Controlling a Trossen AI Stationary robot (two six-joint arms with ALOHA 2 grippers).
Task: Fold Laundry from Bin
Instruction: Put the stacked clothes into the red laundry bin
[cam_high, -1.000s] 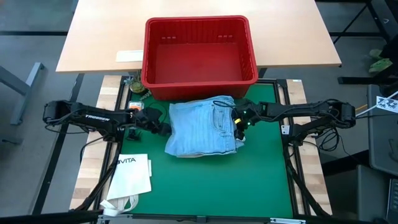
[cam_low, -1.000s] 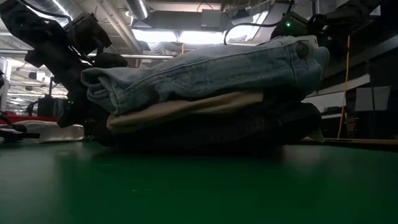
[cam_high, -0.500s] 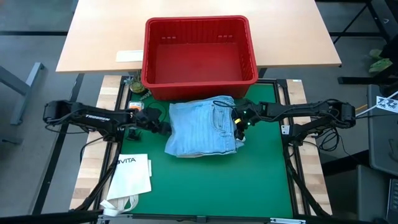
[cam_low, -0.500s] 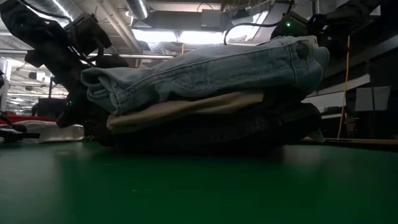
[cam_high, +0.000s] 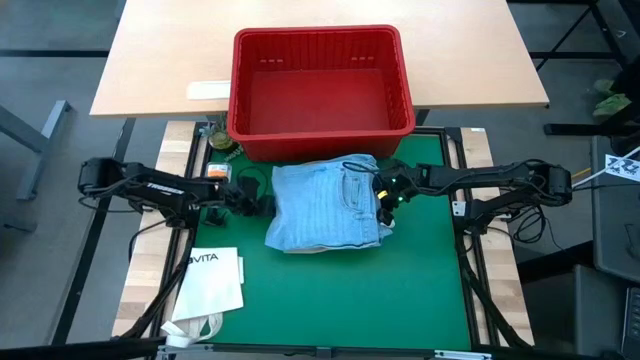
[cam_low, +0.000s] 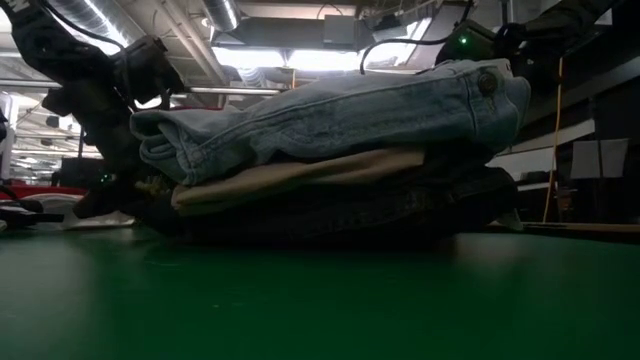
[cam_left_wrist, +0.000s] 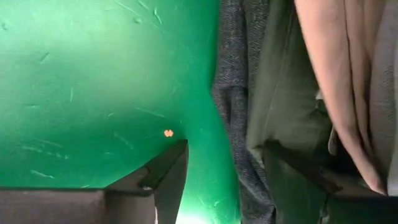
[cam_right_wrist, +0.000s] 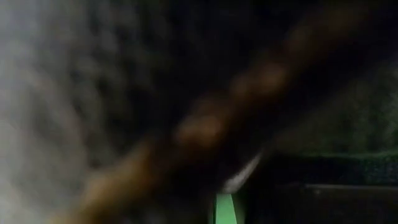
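left gripper (cam_high: 262, 205) moved in toward laundry (cam_high: 327, 205).

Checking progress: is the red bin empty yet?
Empty: the bin shows only its bare red floor; the folded laundry is stacked on the mat.

Two dark six-joint arms — matte black tubular links, one at the high view's left edge, one at its right.

Left arm (cam_high: 150, 188): white lettering along the link; black flat-faced fingers (cam_left_wrist: 165, 177).

Right arm (cam_high: 480, 180): looped black cables, green indicator light — frame centre-right.
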